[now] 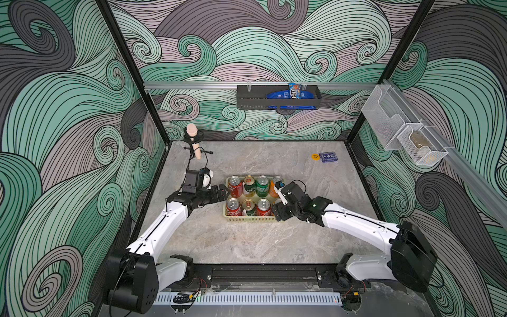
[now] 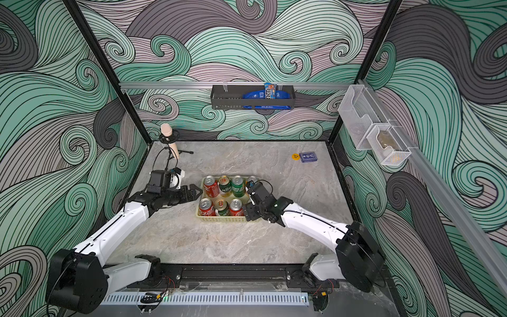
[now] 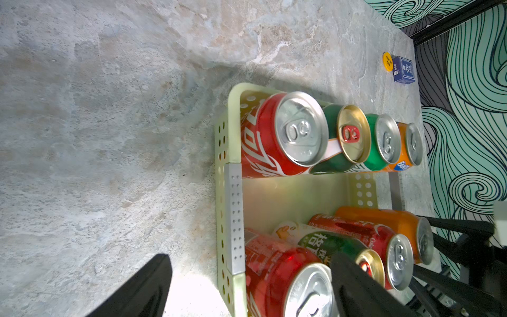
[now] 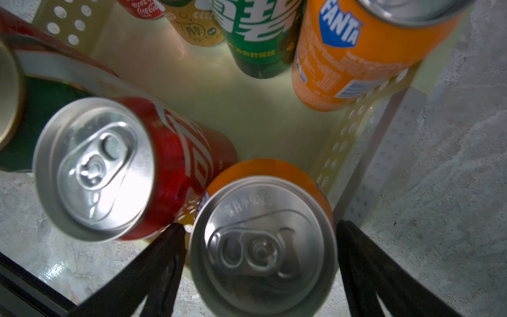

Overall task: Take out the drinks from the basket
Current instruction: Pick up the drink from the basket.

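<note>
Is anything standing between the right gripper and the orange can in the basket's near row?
Nothing visible. The jaws of the right gripper stand on both sides of the orange can, one in the gap beside the red can, the other by the basket wall.

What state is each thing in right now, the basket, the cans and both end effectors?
basket, holds all eight cans.
back row of cans, four, upright, sealed.
front row of cans, four, upright, none lifted.
front orange can, upright in its corner, straddled by the right end effector.
left end effector, open, empty, spanning the basket's end wall.
right end effector, jaws either side of the front orange can; grip unclear.
</note>
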You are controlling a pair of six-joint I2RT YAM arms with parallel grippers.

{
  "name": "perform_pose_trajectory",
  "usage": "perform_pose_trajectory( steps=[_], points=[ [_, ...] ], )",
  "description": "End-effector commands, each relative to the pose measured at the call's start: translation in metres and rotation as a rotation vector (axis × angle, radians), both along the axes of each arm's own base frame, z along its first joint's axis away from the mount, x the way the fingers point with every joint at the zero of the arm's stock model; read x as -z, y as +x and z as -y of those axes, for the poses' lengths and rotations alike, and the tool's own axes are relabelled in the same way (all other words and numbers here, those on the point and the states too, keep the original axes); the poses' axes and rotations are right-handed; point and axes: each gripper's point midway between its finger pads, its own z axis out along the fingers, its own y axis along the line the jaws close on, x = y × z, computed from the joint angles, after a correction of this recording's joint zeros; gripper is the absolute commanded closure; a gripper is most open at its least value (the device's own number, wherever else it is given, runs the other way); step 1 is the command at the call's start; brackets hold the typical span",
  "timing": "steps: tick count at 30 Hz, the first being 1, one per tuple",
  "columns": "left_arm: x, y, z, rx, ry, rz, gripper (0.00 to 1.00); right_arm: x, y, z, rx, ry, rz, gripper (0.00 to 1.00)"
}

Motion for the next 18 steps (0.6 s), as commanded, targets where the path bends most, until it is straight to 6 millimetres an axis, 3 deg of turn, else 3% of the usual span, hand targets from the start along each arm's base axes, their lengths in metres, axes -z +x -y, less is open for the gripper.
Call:
perform_pose_trajectory(
  steps=[1,12,18],
  points=[
    [-0.006,-0.001,0.004,0.028,-0.001,0.030,0.06,0.010,0.000,-0.002,0.010,-0.002,-0.010,0.18],
    [-0.004,-0.002,0.008,0.042,-0.013,0.022,0.06,0.021,0.000,-0.003,0.025,0.003,-0.026,0.24],
    [-0.004,-0.002,0.007,0.042,-0.012,0.024,0.06,0.016,0.000,-0.001,0.038,0.010,-0.007,0.34]
  ],
)
